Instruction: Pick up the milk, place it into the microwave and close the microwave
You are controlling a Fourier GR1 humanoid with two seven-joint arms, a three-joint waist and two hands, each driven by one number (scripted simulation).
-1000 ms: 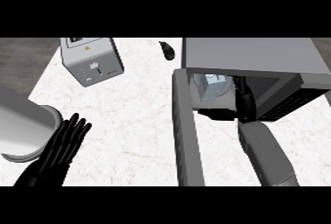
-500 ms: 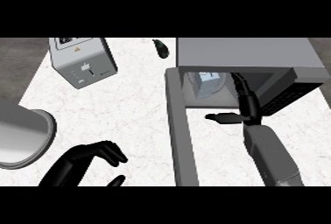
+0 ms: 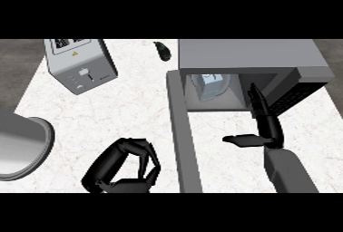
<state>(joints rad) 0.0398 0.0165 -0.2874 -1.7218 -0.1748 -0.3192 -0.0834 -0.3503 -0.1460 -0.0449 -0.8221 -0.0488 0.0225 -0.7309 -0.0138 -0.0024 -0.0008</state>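
Note:
The milk carton (image 3: 210, 86), pale blue and white, stands inside the open microwave (image 3: 248, 56) at the upper right. The microwave's door (image 3: 184, 136) swings out toward me as a long grey bar. My right hand (image 3: 262, 120) is just in front of the opening, fingers straight and pointing into it, thumb out to the left, a short way from the milk and not touching it. Left of the door, low over the counter, my left hand (image 3: 124, 165) has its fingers curled and holds nothing.
A grey toaster (image 3: 80, 63) stands at the upper left. A small dark object (image 3: 163, 50) lies at the counter's far edge near the microwave. A grey round bowl or pan (image 3: 17, 145) sits at the left edge.
My right hand has drawn back a little, leaving the milk inside the microwave. My left hand has curled its fingers and shifted right, closer to the door.

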